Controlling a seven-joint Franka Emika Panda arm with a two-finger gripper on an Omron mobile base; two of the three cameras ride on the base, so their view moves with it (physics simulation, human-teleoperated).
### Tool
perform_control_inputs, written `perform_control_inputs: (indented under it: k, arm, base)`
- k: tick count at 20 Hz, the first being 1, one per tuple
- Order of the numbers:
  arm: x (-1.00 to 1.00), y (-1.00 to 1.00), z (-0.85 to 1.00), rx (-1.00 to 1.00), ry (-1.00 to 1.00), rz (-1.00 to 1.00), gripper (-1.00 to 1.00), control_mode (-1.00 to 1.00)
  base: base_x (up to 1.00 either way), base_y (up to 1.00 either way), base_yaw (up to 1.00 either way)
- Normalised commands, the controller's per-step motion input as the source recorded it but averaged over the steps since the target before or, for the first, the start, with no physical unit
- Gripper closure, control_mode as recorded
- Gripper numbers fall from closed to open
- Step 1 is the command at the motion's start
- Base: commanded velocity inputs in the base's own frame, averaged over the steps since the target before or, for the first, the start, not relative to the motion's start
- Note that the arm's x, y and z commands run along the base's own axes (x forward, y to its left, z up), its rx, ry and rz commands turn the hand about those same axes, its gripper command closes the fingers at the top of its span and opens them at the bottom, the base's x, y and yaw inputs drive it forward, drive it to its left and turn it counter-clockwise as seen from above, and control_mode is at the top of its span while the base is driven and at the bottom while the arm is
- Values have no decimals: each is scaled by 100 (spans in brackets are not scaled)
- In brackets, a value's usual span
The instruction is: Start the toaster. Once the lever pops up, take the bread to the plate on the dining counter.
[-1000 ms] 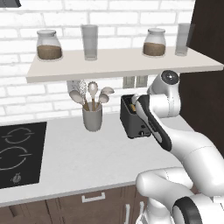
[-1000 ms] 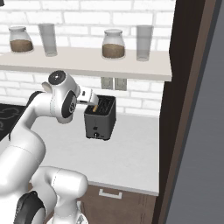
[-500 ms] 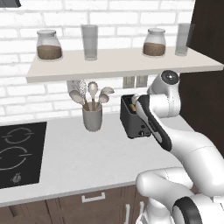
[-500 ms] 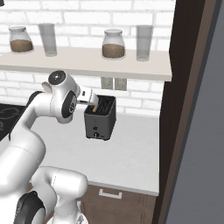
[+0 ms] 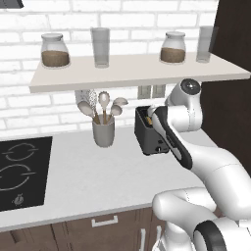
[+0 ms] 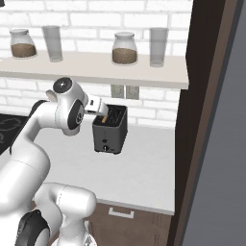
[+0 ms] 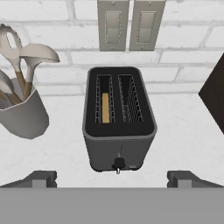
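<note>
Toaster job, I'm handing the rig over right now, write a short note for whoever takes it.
Gripper: open, holding nothing, hovering in front of and above the toaster, not touching it.
Toaster: on the grey worktop against the brick wall, below the outlets, right of the utensil cup.
Bread: on edge in the left slot as the hand view shows it; the right slot is empty.
Done: arm lined up on the toaster.
Left: whether the toaster has been started cannot be told; once the lever pops up, take the bread to the plate on the dining counter.
</note>
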Motion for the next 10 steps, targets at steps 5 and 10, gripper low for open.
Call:
perform_control_inputs:
  k: [5, 10]
  arm:
    - [0, 0, 0, 0, 0, 0, -100, -100]
    - [0, 0, 0, 0, 0, 0, -100, -100]
  base:
    - [0, 0, 0]
    - [0, 0, 0]
